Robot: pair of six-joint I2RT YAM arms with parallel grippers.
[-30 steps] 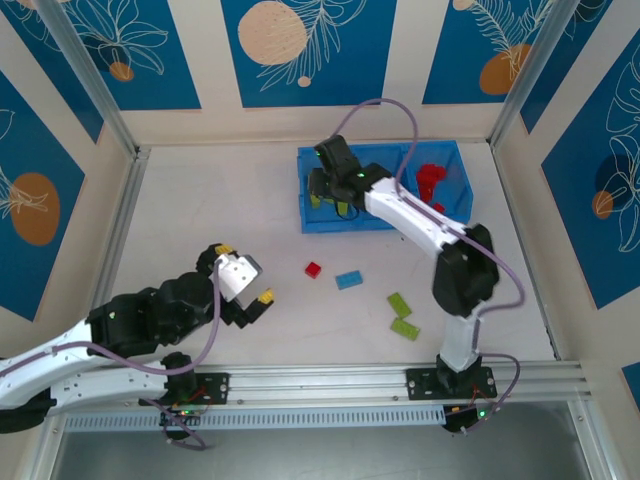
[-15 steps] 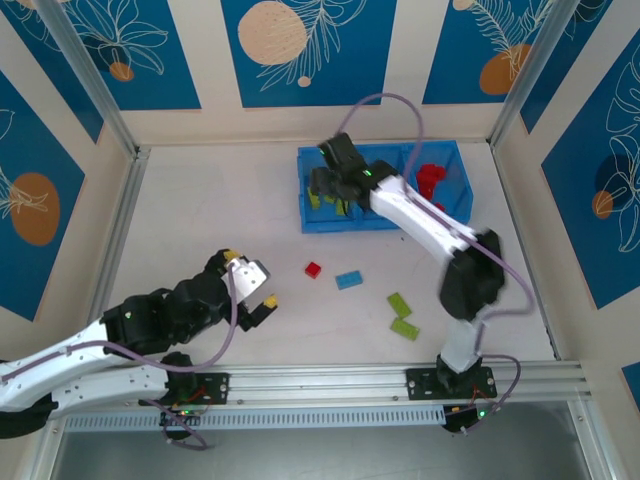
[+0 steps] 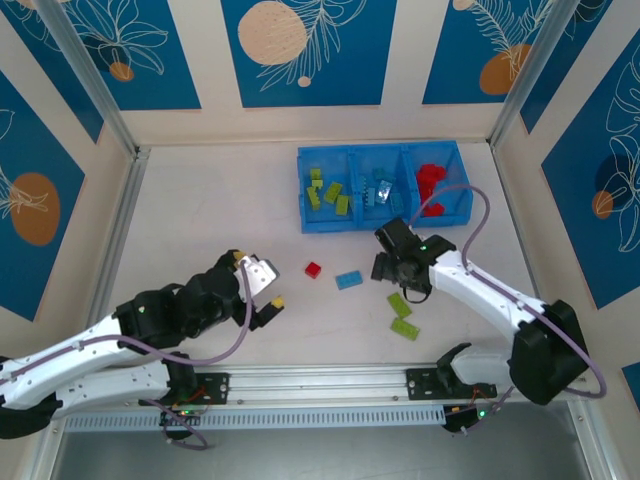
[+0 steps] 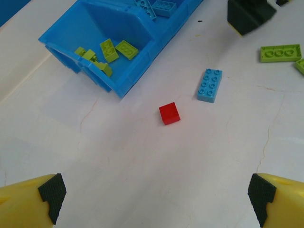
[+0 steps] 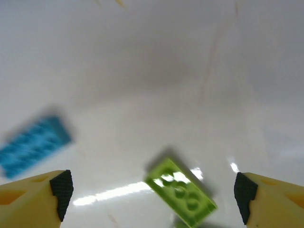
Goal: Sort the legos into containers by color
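**Desk:** Which step is this?

**Photographer:** A fresh pickup. The right gripper [image 3: 395, 268], fingers spread and empty, hangs over the table [image 3: 200, 220] on the near side of the blue tray [image 3: 350, 225], above a lime green brick [image 5: 180, 192]. A second green brick [image 3: 405, 327] lies just beside the first, farther from the tray.

**Desk:** What is left to sort?

**Photographer:** Four pieces lie loose in front of the tray: the two greens, a light blue brick [image 4: 209, 85] and a small red brick [image 4: 169, 113]. The others are already in the tray, with green at the left-arm end, blue in the middle and red at the far end.

**Desk:** The next move?

**Photographer:** Probably a slight turn of the wrist, since the brick lies at a slant to the fingers. Then it would go straight down, close, and carry the brick to the green end.

**Desk:** And the other arm?

**Photographer:** The left gripper [image 4: 156, 191], also wide apart and empty, faces the red brick from farther out.

**Desk:** What changed in the last second?

**Photographer:** The right gripper was over the tray's green compartment and has swung back out in front. The left has crept closer to the tray.
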